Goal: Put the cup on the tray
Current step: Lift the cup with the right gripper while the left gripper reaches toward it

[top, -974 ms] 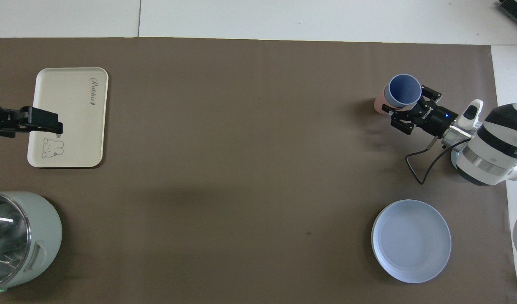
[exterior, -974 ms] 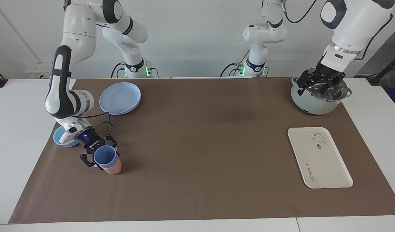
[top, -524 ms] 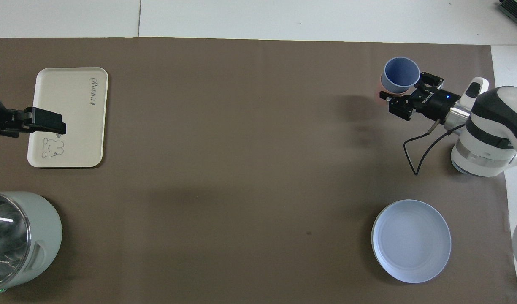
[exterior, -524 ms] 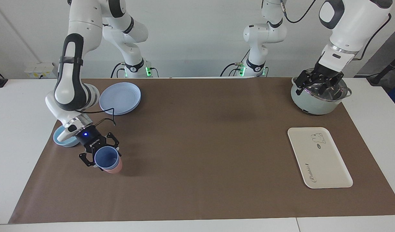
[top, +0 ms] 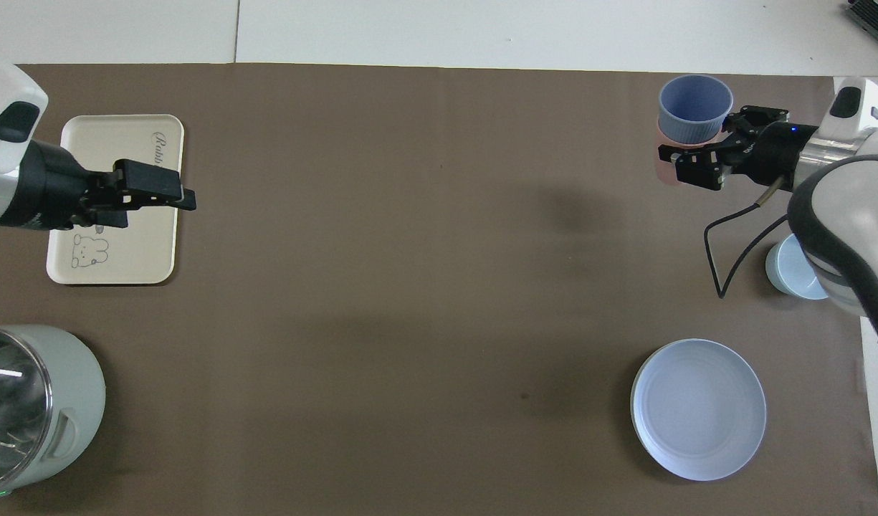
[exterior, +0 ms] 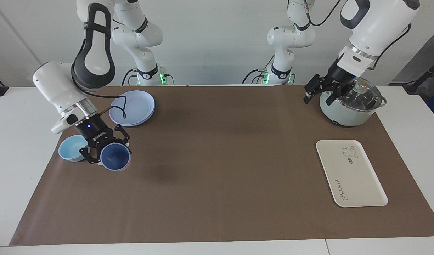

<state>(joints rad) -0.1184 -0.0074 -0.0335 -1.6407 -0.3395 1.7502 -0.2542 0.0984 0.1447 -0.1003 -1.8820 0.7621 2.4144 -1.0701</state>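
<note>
My right gripper (exterior: 108,153) is shut on the periwinkle-blue cup (exterior: 114,156), holding it in the air, tipped so its mouth faces away from the robots. In the overhead view the cup (top: 694,107) covers part of a salmon-pink cup (top: 664,170) that is stacked with it in the right gripper (top: 712,135). The cream tray (exterior: 351,173) lies flat at the left arm's end of the table. My left gripper (exterior: 317,94) hangs open and holds nothing, beside the pot. From above, the left gripper (top: 170,192) overlaps the edge of the tray (top: 134,244).
A pale green pot (exterior: 348,106) with a glass lid stands nearer to the robots than the tray. At the right arm's end are a round blue plate (exterior: 131,108) and a shallow light-blue bowl (exterior: 71,148). Brown mat (exterior: 220,159) covers the table.
The right gripper has lifted the blue cup together with the pink cup and tilted them. The left gripper has swung toward the table's middle.
</note>
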